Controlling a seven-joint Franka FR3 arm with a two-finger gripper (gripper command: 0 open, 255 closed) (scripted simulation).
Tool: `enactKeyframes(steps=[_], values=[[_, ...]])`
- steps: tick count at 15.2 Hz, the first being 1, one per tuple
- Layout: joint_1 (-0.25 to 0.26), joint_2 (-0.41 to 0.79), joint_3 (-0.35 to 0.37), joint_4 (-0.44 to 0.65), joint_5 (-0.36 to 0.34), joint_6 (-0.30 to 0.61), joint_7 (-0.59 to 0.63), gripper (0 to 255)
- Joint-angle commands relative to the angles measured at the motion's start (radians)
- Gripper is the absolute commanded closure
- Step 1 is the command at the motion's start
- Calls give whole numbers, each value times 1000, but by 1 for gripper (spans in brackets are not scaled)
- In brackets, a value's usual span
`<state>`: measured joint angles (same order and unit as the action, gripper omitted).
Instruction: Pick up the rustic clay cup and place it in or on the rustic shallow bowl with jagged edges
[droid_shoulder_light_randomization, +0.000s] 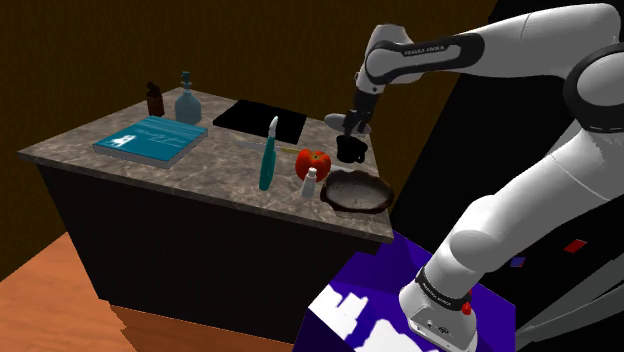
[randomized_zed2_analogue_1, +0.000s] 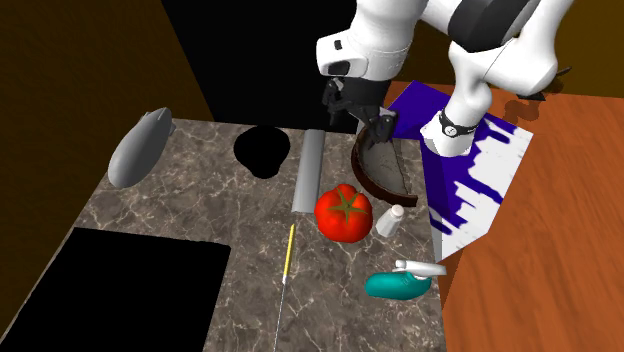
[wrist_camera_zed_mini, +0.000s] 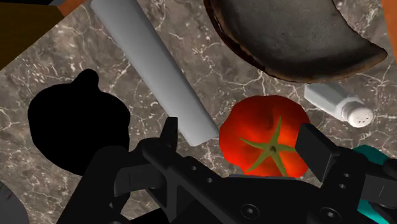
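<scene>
Black gripper (wrist_camera_zed_mini: 242, 141) hangs open and empty near the black cup (wrist_camera_zed_mini: 76, 127).

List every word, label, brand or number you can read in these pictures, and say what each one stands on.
No text can be read outright.
White lettering on the dark forearm band of the white robot arm: too small to read.
White lettering on the dark base band: too small to read.
White marks on the flat blue book: blurred, unreadable.
</scene>
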<state>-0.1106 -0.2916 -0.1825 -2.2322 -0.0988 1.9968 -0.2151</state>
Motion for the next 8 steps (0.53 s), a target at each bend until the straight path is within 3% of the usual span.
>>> enactKeyframes(steps=[1, 8], values=[[-11, 64, -23, 31, 3, 39, -22, 0], [-51, 292, -89, 182, 51, 133, -106, 0]])
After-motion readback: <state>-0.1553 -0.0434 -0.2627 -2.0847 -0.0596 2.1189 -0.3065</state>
